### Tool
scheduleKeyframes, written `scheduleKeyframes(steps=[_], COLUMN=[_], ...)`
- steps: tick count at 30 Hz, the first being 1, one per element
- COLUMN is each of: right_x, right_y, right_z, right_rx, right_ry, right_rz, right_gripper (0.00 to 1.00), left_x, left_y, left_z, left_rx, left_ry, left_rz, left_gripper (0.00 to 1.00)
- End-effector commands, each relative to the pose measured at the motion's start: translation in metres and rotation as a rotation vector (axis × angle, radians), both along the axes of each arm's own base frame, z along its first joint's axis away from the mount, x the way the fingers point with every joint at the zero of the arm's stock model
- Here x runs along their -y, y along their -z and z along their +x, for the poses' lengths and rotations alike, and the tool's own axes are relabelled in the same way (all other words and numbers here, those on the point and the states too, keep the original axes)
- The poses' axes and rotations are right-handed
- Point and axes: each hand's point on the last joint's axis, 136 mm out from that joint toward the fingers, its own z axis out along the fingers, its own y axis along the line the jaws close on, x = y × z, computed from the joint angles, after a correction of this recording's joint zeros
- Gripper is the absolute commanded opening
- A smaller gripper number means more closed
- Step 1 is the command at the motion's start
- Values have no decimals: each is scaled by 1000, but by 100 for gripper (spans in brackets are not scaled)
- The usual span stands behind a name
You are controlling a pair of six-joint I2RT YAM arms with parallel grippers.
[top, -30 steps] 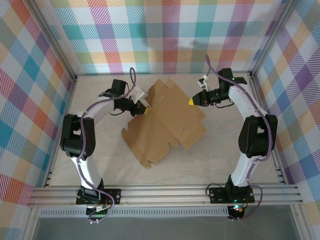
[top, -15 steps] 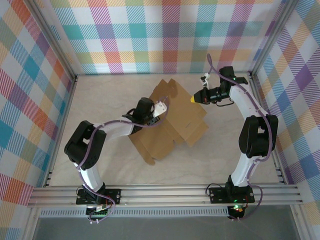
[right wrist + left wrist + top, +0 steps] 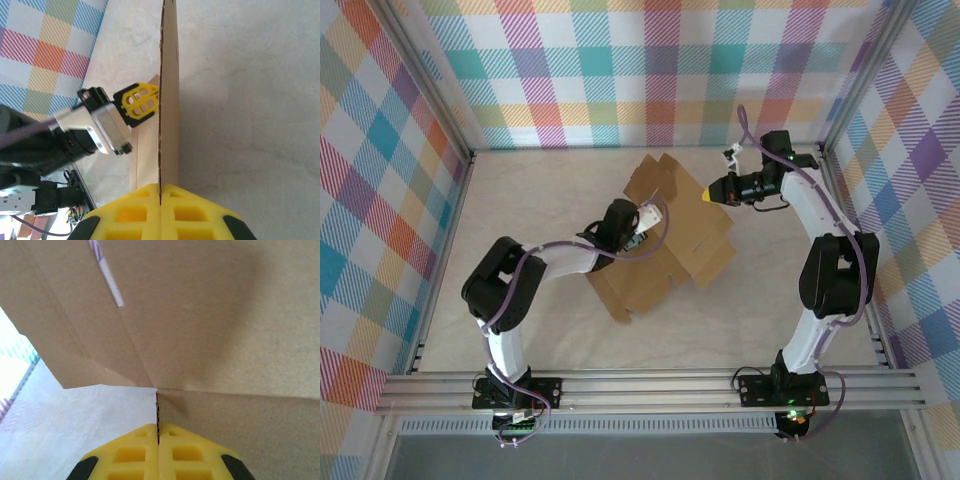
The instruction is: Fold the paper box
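Item: paper box (image 3: 685,250), a plain brown corrugated die-cut sheet with flaps, tabs and crease lines.

Location: middle of the counter (image 3: 520,190), somewhat toward the far right and between the two arms. The near corner is laid on the surface.

Form: a largely open sheet. No closed walls and no lid are seen. In the top view one portion appears doubled over or lifted beside the left arm, though its exact angle cannot be told.

Left fingers (image 3: 135,452): clenched on the cut edge of the cardboard. The corrugated edge is seen pinched between the yellow pads, at the spot where several creases meet. A bare patch of counter is seen below a raised flap.

Right fingers (image 3: 130,212): clenched on the thin edge of a panel at the far right of the sheet. That panel is seen edge-on, running straight away from the pads. The left fingers are visible just beyond it, on its other side.

Done so far: the sheet is gripped at two edges, and a first fold is judged to be under way.

Left to do: judged to be nearly everything. The side walls are to be raised, the tabs seated in their slots and the lid closed.

Surroundings: plaid-patterned walls (image 3: 650,70) on three sides, and an aluminium rail (image 3: 650,385) at the near edge.
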Motion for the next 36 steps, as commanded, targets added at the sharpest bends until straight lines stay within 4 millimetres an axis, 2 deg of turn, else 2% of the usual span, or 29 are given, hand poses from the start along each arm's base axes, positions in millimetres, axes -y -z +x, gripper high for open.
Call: scheduleKeyframes(steps=[1, 6, 10, 12, 18, 24, 28, 32, 36], right_x=[-4, -5, -5, -5, -6, -6, -6, -6, -5], right_y=[-22, -24, -24, -24, -26, -27, -29, -29, -27], right_z=[0, -2, -2, -2, 0, 1, 2, 1, 1], right_rx=[94, 100, 102, 104, 103, 107, 109, 108, 106], right_ry=[-23, -28, -27, -26, -24, -25, -24, -24, -22], right_rz=[30, 38, 38, 38, 52, 51, 53, 50, 46], right_gripper=[0, 0, 0, 0, 0, 0, 0, 0, 0], left_x=[28, 31, 32, 31, 36, 53, 61, 58, 58], left_y=[-41, -38, -33, -31, -19, -16, -1, 3, -7], left_z=[-10, -15, -18, -15, -11, -6, 0, 2, -1], left_rx=[-148, -360, -386, -335, -36, 181, 287, 302, 248], left_ry=[139, 253, 285, 260, 143, 67, 15, -18, -8], left_rz=[-294, -422, -422, -385, -65, 154, 339, 363, 262], left_gripper=[0, 1, 1, 1, 1, 1, 1, 0, 1])
